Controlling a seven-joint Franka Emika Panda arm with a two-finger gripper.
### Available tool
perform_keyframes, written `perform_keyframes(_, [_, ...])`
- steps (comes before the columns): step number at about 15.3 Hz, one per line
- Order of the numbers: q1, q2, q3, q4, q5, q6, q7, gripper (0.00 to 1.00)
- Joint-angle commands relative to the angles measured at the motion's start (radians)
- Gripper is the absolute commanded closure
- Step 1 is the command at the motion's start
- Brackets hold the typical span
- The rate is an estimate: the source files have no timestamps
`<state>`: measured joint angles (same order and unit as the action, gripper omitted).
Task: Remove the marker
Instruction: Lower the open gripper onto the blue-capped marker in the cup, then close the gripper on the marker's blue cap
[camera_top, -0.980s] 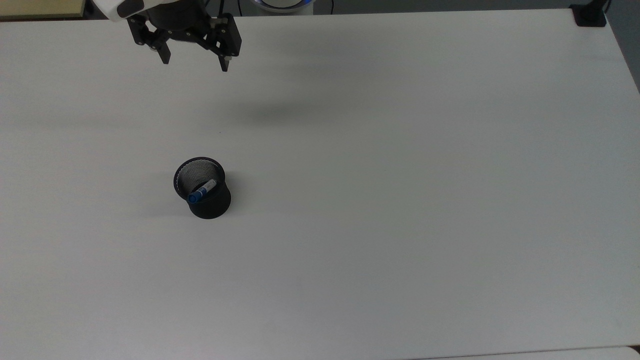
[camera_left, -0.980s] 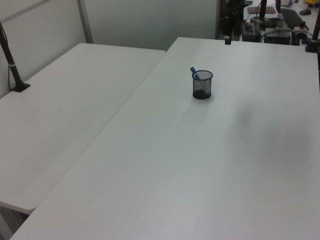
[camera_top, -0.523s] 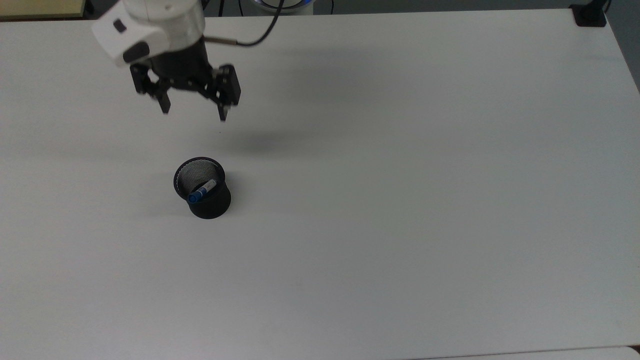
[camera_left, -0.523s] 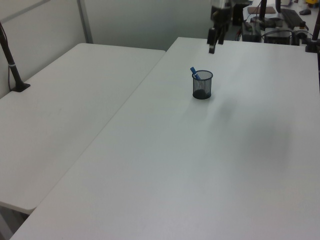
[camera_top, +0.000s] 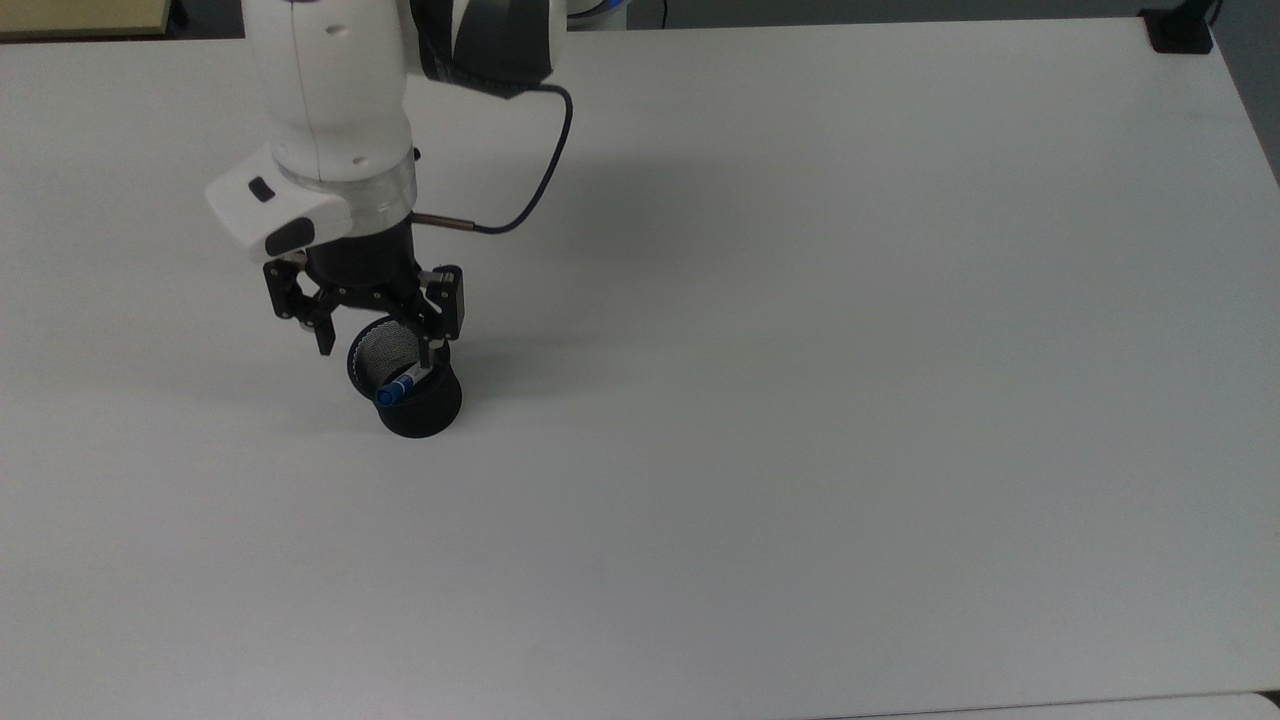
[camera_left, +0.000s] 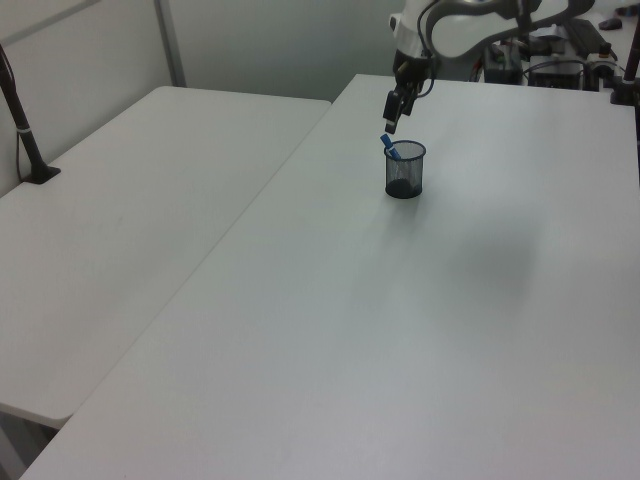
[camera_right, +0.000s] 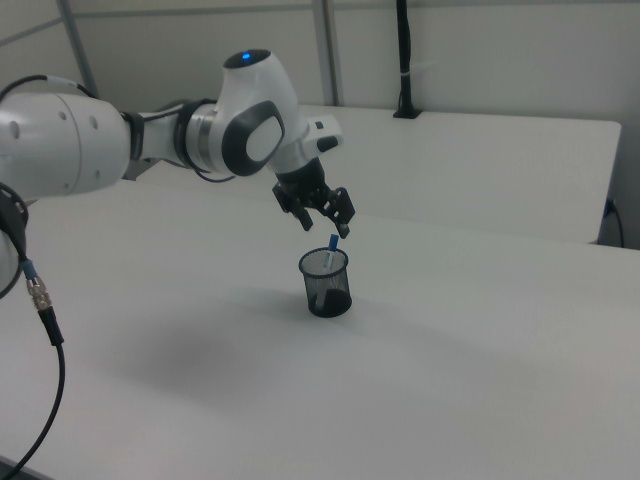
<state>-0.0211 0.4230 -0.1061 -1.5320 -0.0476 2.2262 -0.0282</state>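
I have come down the table in the top view, from its upper edge to just over the cup; my claw (camera_top: 375, 353) now hangs directly above the black mesh cup (camera_top: 412, 400), where a second ago it was well apart from it, with bare white table (camera_top: 800, 400) between us; half a second ago I was only partway there. My fingers are spread apart and hold nothing; the spread looks much the same as it was in the earlier frames. The cup and the marker (camera_top: 402, 383) have not shifted at all; the marker stands in the cup, leaning, its blue cap poking above the rim on the top view's lower left side of the opening. In the left view my claw (camera_left: 391, 112) sits just above the blue cap (camera_left: 389, 146), near but not touching; in the right view the claw (camera_right: 322, 221) hovers close over the cup (camera_right: 326, 283) with the marker (camera_right: 331, 250) rising toward it.

I judge the approach nearly done and the grasp not yet begun; what remains is to line my fingers up on either side of the cap, lower, close, and lift it clear; the lean means I should take care not to knock the rim and tip the cup.
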Motion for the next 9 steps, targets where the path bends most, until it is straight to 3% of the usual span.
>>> perform_keyframes(1, [0.009, 0.034, -0.010, 0.001, -0.023, 0.073, -0.001, 0.24])
perform_keyframes(4, [0.007, 0.057, -0.012, 0.003, -0.023, 0.086, -0.001, 0.30])
perform_keyframes(9, [0.009, 0.077, -0.012, 0.003, -0.023, 0.133, 0.002, 0.55])
